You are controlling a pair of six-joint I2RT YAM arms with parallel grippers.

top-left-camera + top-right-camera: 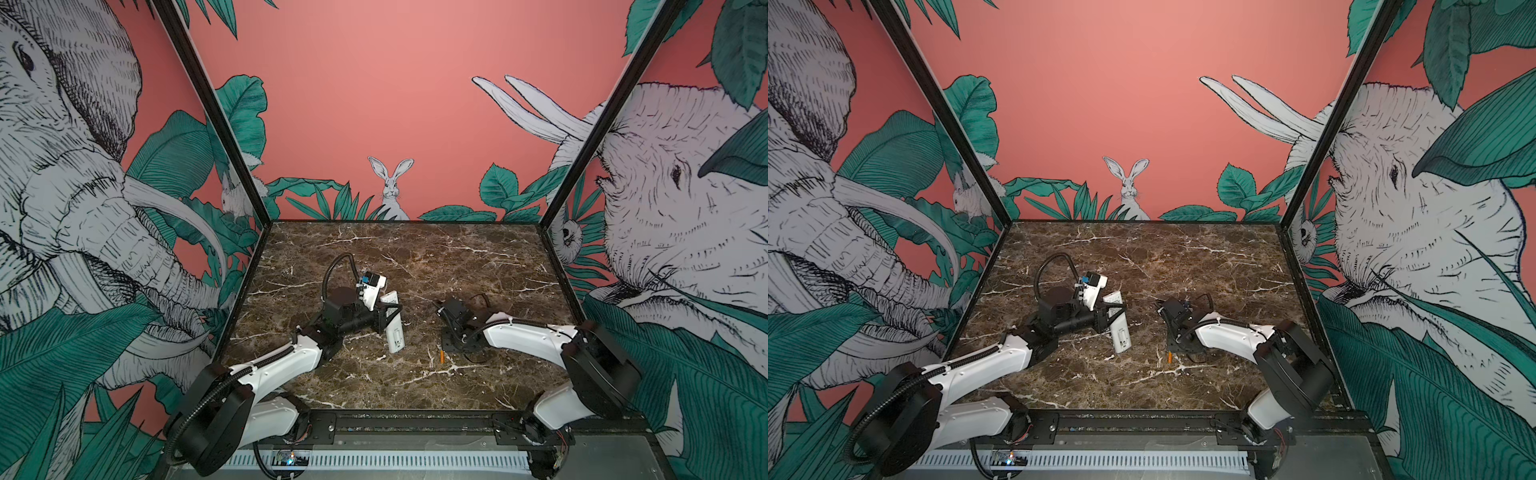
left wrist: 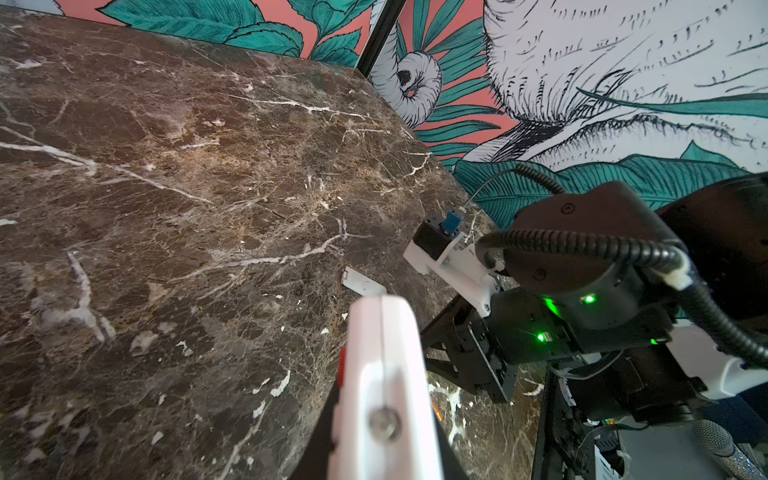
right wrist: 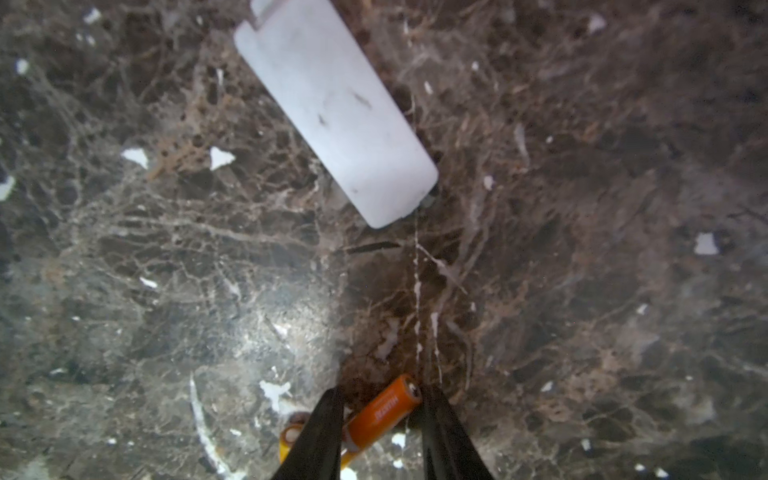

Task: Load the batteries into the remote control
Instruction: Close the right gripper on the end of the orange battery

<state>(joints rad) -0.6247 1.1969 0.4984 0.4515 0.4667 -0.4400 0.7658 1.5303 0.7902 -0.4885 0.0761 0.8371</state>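
On the brown veined marble tabletop (image 1: 415, 257), we see the long slim white plastic remote control (image 1: 395, 338) clamped across its middle by the left gripper (image 1: 390, 319). The right gripper (image 3: 384, 440) points down with its jaws apart. One small orange cylindrical battery (image 3: 382, 411) lies slantwise between them and a second battery (image 3: 291, 436) lies just outside one finger; we cannot tell whether the jaws press the first.

Pink walls (image 1: 374, 104) carried drawn elephants (image 1: 685, 199), a rabbit (image 1: 390, 187) and green leaves (image 1: 245, 108) — below lay a brown marble tabletop (image 1: 415, 257), white-veined, black-framed.
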